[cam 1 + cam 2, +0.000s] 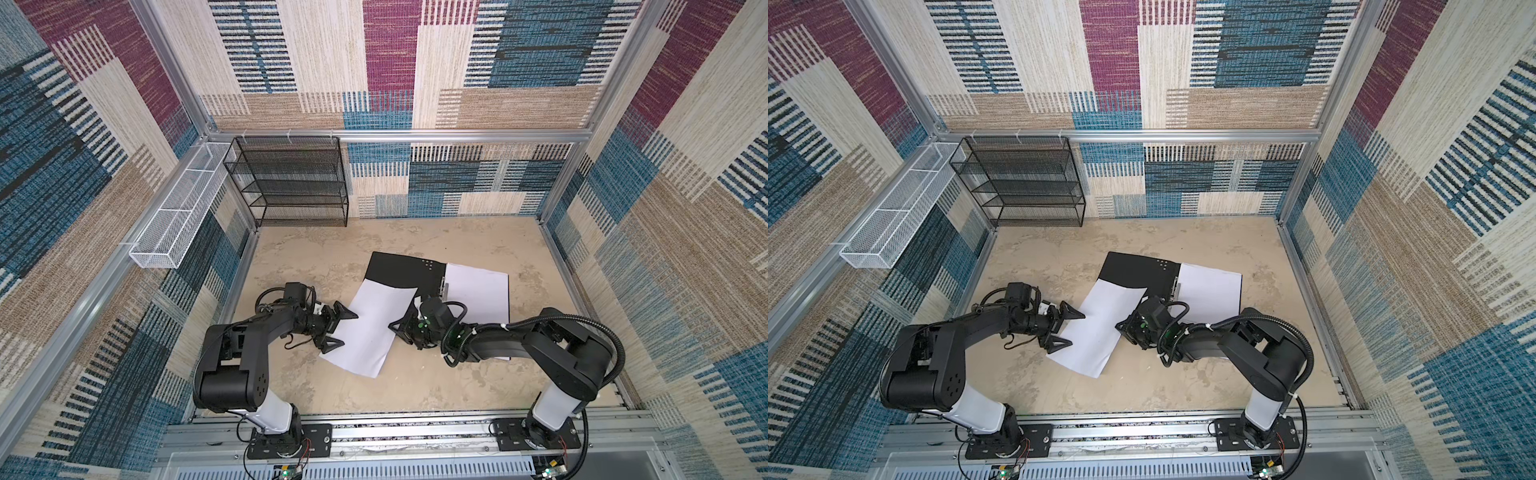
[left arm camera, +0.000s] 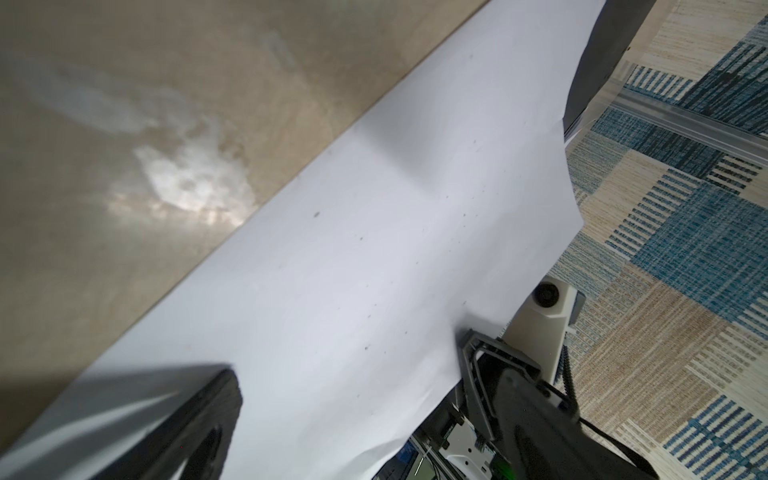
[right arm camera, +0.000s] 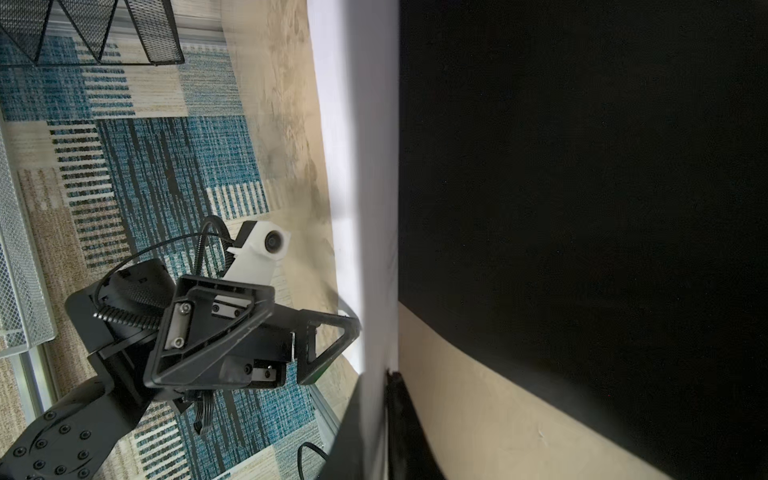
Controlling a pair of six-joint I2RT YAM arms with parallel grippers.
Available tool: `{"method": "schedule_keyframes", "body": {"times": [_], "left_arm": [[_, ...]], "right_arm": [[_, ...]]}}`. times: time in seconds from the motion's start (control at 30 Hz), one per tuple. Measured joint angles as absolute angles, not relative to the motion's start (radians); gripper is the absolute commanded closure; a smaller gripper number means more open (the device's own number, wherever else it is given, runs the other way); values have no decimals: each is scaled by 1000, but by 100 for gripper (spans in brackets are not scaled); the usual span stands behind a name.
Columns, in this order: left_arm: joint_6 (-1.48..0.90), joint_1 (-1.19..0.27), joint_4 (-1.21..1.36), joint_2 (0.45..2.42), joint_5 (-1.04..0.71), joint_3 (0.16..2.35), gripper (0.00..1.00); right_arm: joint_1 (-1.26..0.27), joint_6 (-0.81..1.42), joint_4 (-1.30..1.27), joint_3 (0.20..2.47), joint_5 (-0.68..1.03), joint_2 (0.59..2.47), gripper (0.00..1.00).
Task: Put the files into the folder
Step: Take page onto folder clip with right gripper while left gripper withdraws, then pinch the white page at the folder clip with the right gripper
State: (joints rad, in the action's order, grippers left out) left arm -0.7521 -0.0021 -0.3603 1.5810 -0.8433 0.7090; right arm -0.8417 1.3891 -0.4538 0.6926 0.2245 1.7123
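Note:
The folder (image 1: 399, 270) lies open on the table in both top views, black inside up (image 1: 1129, 270). White files (image 1: 478, 295) rest on its right half. Another white sheet (image 1: 370, 328) lies at an angle, its far end over the folder's left half. My right gripper (image 1: 397, 326) is shut on this sheet's right edge; the right wrist view shows the paper (image 3: 361, 208) edge-on between the jaws (image 3: 384, 374), beside the black folder (image 3: 582, 166). My left gripper (image 1: 343, 328) stands open at the sheet's left edge, and both of its fingertips are over the paper (image 2: 374, 249).
A black wire-mesh rack (image 1: 291, 183) stands against the back wall at the left. A white mesh basket (image 1: 178, 216) hangs on the left wall. Aluminium rails (image 1: 395, 432) border the front. Bare beige tabletop (image 1: 415, 382) lies in front of the papers.

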Motion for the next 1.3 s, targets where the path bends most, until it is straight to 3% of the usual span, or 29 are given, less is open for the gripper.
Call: {"method": "schedule_keyframes", "body": {"times": [0.3, 0.6, 0.77, 0.97, 1.3], "left_arm": [[-704, -3, -474, 1450, -814, 891, 1], [-586, -7, -575, 1340, -905, 1051, 1], [-545, -12, -603, 1370, -908, 1043, 1], [-524, -30, -604, 1368, -905, 1018, 1], [-521, -59, -601, 1340, -897, 1011, 1]], "right_arm": [[-764, 1218, -245, 830, 248, 1604, 100], [-258, 704, 303, 984, 453, 1374, 100], [-35, 435, 585, 1039, 438, 1356, 100], [17, 211, 781, 1076, 368, 1462, 100], [30, 70, 920, 1216, 196, 1654, 100]]}}
